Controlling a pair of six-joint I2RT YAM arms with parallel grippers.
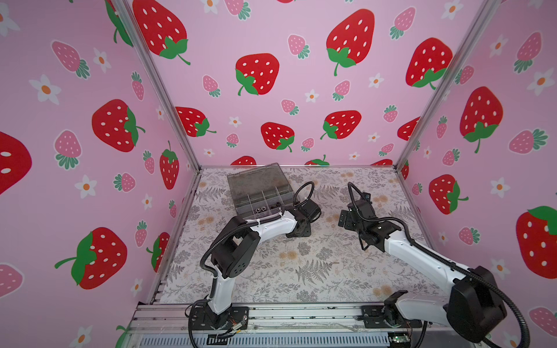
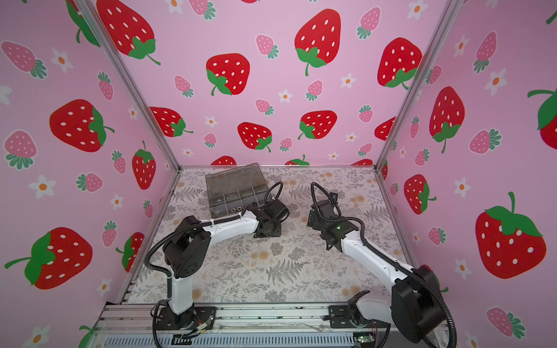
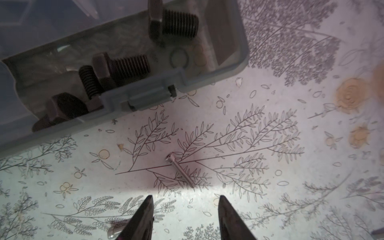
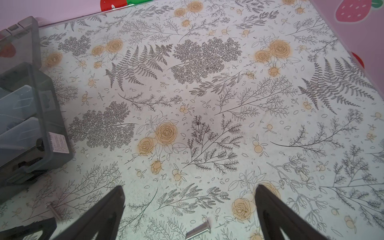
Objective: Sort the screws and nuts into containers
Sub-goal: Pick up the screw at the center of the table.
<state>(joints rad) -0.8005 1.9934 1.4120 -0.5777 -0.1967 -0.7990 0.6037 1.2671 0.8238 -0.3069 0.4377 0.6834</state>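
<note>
The left end effector (image 3: 186, 198) is down close to the bench (image 3: 270, 207), just off the near right corner of the box (image 3: 133, 99). Its fingers (image 3: 143, 216) are parted with nothing between them. A silver screw (image 3: 180, 171) lies flat on the bench just beyond the fingertips, about in line with the gap and touching neither finger. Its head points toward the box and its shaft is angled back toward the end effector. A second screw (image 3: 113, 230) shows partly from behind the outer side of one finger. In both top views the wrist hides the fingers, and only a small screw tip (image 1: 285, 239) shows at its edge.

The box stands at the far left of the bench with its lid (image 1: 256, 177) tilted back. Black bolts (image 3: 124, 66) lie in the corner compartment nearest the left end effector. In a top view, nuts (image 1: 260, 208) sit in the front compartment next to it.

The right end effector (image 4: 190, 187) is well apart from the box, over the middle right of the bench. Its fingers (image 4: 270, 207) are spread wide and hold nothing. A short screw (image 4: 198, 229) lies on the bench below the gap, nearer the wrist than the fingertips, and I cannot tell how far above it the fingers are. In a top view two loose screws (image 1: 347, 244) (image 1: 334, 263) lie on open bench between the arms.
</note>
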